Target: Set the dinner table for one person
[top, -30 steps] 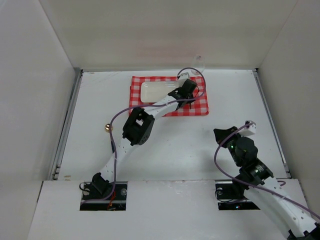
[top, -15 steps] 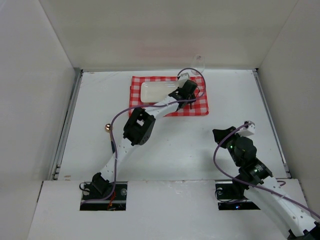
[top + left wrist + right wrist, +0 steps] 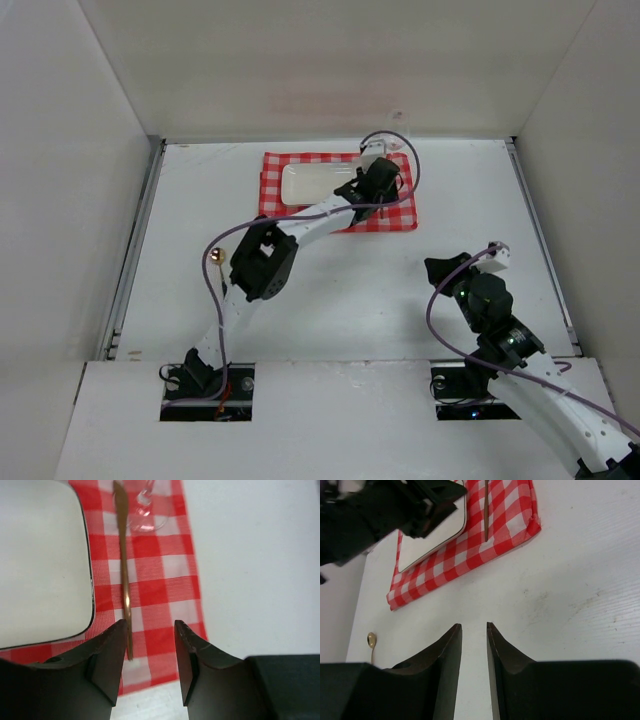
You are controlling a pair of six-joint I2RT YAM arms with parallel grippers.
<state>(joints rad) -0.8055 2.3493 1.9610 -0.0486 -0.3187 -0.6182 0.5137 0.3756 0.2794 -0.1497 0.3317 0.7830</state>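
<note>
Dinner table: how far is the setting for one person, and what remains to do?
Done: the checked cloth lies on the dinner table, carrying the white plate, the knife beside it and a glass at the knife's far end. In hand: nothing; the fingers of the left gripper stand open over the knife's near end. Left: the spoon lies on the table, off the cloth.

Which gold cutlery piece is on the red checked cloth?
The long gold knife beside the white rectangular plate; the small gold spoon lies apart on the bare white table.
</note>
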